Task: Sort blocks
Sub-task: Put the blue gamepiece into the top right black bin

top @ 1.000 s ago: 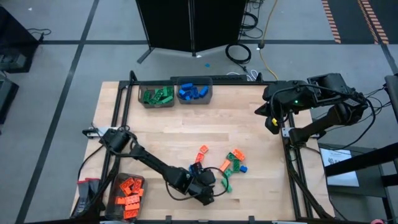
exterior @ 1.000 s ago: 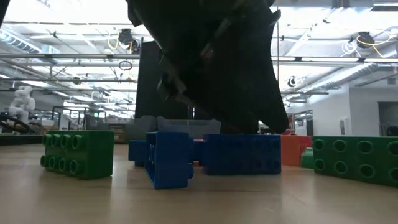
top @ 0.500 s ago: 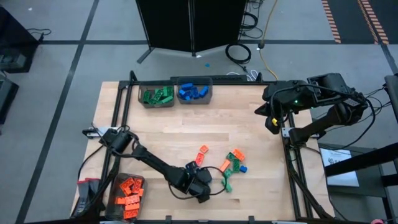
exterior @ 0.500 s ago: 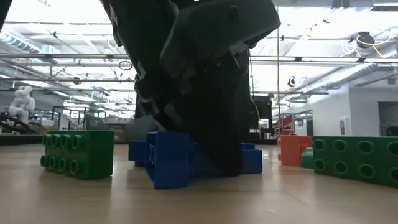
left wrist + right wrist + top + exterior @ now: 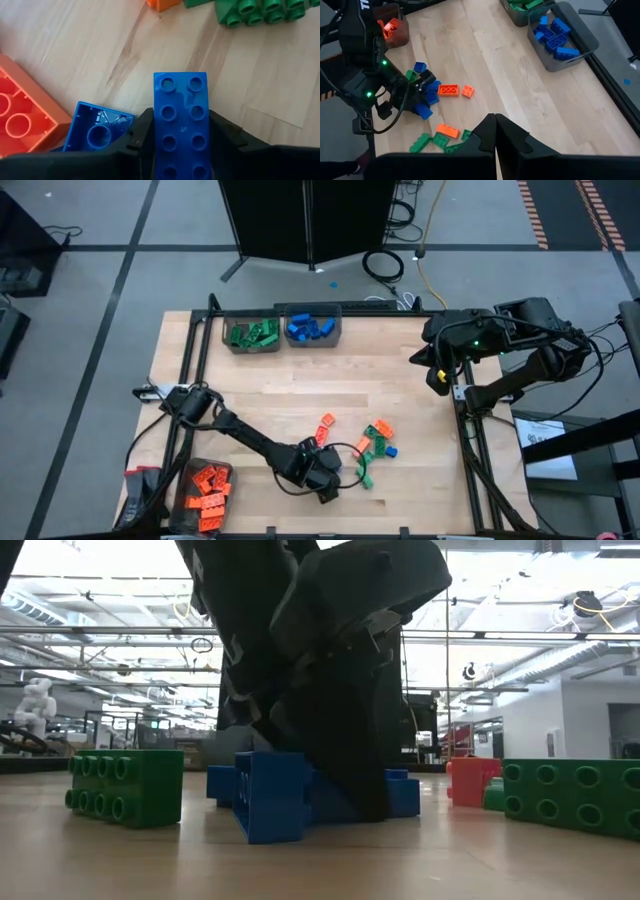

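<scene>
Clamping blue block point(image 5: 181, 127), left hand point(image 5: 175, 135) low.

Loose blocks point(image 5: 372, 442) crowding left gripper point(image 5: 322, 476)

A large industrial hall used as a robotics lab: grey floor point(image 5: 90, 290) marked with dark lines and striped hazard tape point(image 5: 535, 215), cables point(image 5: 385, 265) coiled beside a black partition point(image 5: 305, 220), exposed ceiling trusses point(image 5: 100, 632) and strip lights
</scene>
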